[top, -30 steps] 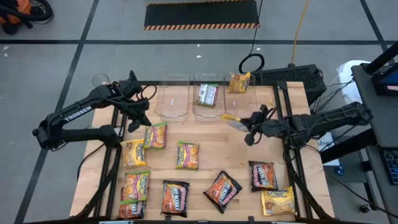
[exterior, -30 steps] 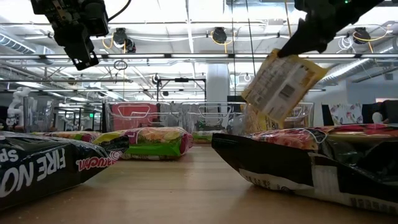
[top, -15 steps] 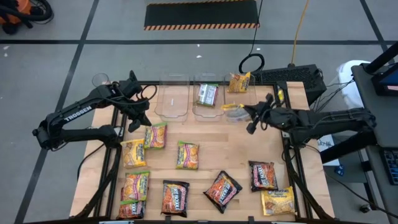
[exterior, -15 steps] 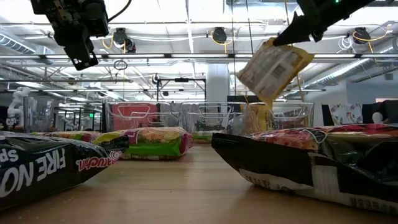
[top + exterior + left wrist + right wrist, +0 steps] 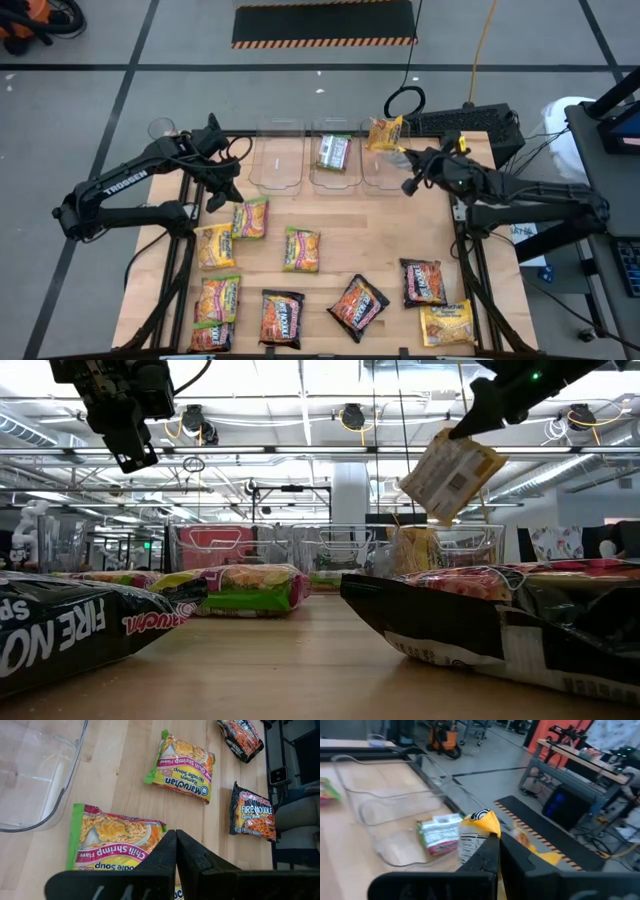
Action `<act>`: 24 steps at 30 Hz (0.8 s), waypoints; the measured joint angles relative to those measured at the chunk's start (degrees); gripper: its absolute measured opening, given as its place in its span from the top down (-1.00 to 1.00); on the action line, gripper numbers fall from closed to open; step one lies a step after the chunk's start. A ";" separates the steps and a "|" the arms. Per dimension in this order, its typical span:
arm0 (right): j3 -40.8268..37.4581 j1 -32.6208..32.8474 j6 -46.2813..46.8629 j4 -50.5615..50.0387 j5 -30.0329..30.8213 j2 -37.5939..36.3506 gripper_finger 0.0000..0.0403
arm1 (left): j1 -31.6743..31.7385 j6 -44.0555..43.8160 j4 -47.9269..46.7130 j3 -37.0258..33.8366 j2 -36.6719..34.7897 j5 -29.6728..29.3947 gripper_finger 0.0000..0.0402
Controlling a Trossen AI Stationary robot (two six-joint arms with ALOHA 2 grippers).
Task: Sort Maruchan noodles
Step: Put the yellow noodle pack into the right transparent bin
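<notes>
Your left gripper (image 5: 222, 192) waits pinched together with nothing in it, above a green-edged packet (image 5: 250, 217) at its 5 o'clock. Your right gripper (image 5: 408, 172) is clamped on a yellow packet (image 5: 457, 476), which hangs over the right bin (image 5: 385, 170). The bin lies just at its 9 o'clock, so this arm is nearer.

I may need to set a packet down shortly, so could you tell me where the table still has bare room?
Bare wood lies between the clear bins and the green-edged packet at centre, running right to the table's edge above the dark packet. The left bin is empty. The near-left corner is crowded with a green-edged packet lying over a dark one.
</notes>
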 joint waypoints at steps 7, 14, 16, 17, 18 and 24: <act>-0.02 -5.25 0.04 -1.20 -5.47 0.24 1.00 | 0.00 0.01 0.00 0.00 -0.02 0.00 0.96; -0.02 -11.26 3.30 -4.38 -15.68 0.53 1.00 | 0.00 0.01 0.00 0.00 0.00 0.00 0.96; -0.02 -12.95 4.39 -6.73 -18.63 0.68 1.00 | 0.00 0.01 0.00 0.00 -0.02 0.00 0.96; -0.02 -13.81 4.87 -8.10 -19.69 0.85 1.00 | 0.00 0.01 0.00 0.00 -0.01 -0.02 0.96; -0.02 -14.56 5.24 -9.35 -20.62 1.06 1.00 | 0.00 0.01 0.00 0.00 -0.02 -0.02 0.96; -0.02 -18.01 5.64 -10.91 -27.00 2.70 1.00 | 0.00 0.01 0.14 0.00 0.00 -0.01 0.96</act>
